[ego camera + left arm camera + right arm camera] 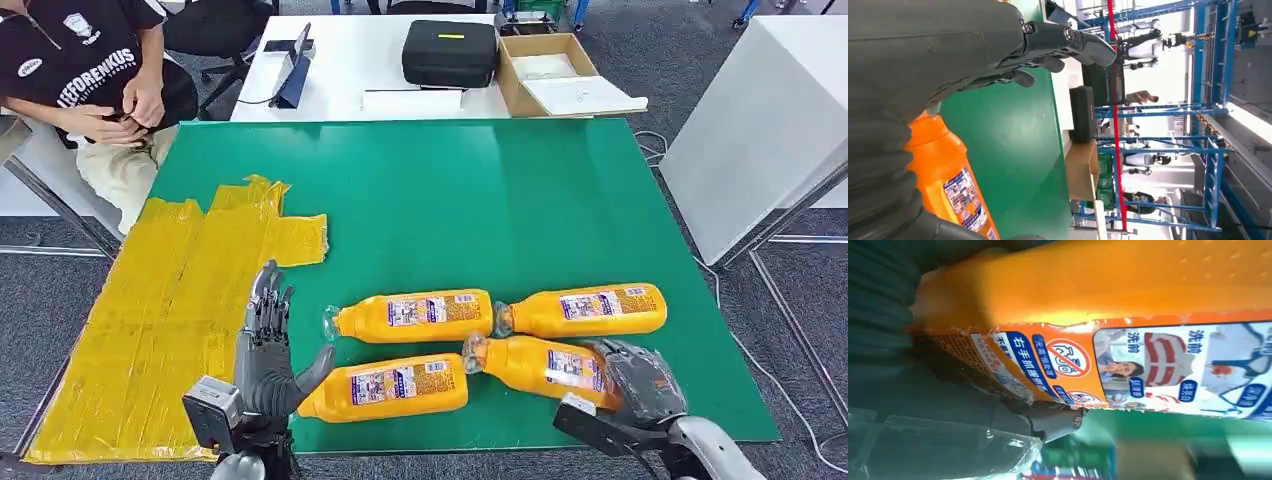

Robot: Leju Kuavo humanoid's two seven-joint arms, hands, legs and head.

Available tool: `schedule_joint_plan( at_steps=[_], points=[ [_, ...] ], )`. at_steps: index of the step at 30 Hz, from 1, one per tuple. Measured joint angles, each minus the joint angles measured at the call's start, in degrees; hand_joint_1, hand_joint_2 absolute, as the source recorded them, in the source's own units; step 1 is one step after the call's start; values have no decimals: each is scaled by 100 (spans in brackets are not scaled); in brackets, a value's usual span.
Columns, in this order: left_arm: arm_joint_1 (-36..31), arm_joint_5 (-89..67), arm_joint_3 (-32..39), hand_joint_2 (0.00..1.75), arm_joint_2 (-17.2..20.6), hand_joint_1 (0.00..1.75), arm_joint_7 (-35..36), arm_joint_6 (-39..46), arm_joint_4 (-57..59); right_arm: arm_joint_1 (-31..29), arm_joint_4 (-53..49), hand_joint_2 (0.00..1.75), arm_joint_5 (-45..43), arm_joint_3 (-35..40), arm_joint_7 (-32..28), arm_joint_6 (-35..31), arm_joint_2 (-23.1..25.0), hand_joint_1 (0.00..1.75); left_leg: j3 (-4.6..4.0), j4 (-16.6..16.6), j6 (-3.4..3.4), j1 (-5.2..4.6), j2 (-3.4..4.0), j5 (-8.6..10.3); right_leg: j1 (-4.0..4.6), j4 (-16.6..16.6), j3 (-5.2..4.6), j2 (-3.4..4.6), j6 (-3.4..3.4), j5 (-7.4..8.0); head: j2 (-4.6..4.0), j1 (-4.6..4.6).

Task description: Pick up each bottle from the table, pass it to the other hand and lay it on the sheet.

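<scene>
I'm seeing grey carpet point(420, 465) lying underfoot, white table point(350, 60) standing behind, blue racks point(1208, 145) rising beyond, person point(95, 85) sitting left.

Beyond the green mat, a white desk point(340, 60) is seen carrying a black zipped case point(450, 52), an open cardboard box point(545, 70) just beside it, and a dark tablet point(293, 68) propped at a tilt. A seated person point(95, 70) in a black shirt is found at the far left corner, with a black office chair point(215, 35) nearby. Another white desk point(760, 130) stands to the right, on grey carpet point(700, 30).
</scene>
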Motion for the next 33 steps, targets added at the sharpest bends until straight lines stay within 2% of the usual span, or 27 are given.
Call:
schedule_joint_plan(
  at_steps=[6,10,15,19,23,25,28,33],
  points=[
    [5,-155,39,175,-55,0,72,-87,-28,139,-710,175,-205,-397,-323,-297,786,175,-17,-1,-4,0,-5,-3,0,1,-14,-10,-2,-4,0,-2],
    [7,-199,44,175,-87,0,105,-103,-33,203,-942,175,-209,-568,-373,-323,1055,175,-18,0,-3,-4,-9,-3,-2,0,-13,-12,-2,-5,0,2],
    [4,-349,72,175,-155,0,238,-244,-72,431,-1286,175,-172,-788,-462,-670,1380,175,-20,0,-3,-6,-10,-4,-3,0,-13,-13,-2,-5,0,2],
    [-29,-365,114,175,-216,0,323,-437,-72,458,-1326,175,-794,-861,-966,-1022,1703,175,-21,-1,-3,-5,-7,-6,-2,0,-17,-11,-2,-5,0,2],
    [-175,-411,-41,175,-247,0,391,-573,-26,104,-552,175,-1676,-704,-1778,-1664,2276,175,-13,-1,-6,0,-4,-3,-1,0,-15,-10,-2,-4,0,2],
    [-221,-411,-98,175,-258,0,396,-584,-7,11,-272,175,-1819,-627,-1901,-1777,2442,175,-17,-1,-11,2,-7,3,-1,0,-14,-12,-3,-4,2,4],
    [-342,-411,-238,175,-258,0,433,-594,42,-285,312,175,-2372,-469,-2538,-1995,2811,175,-18,-1,-14,5,-5,8,2,3,-14,-10,-3,-2,0,4],
    [-562,-341,-467,175,-262,0,592,-725,98,-775,1258,175,-2648,-208,-3004,-2142,3386,175,-16,-1,-15,6,-2,10,2,3,-15,-10,-4,-1,0,2]
  ],
)
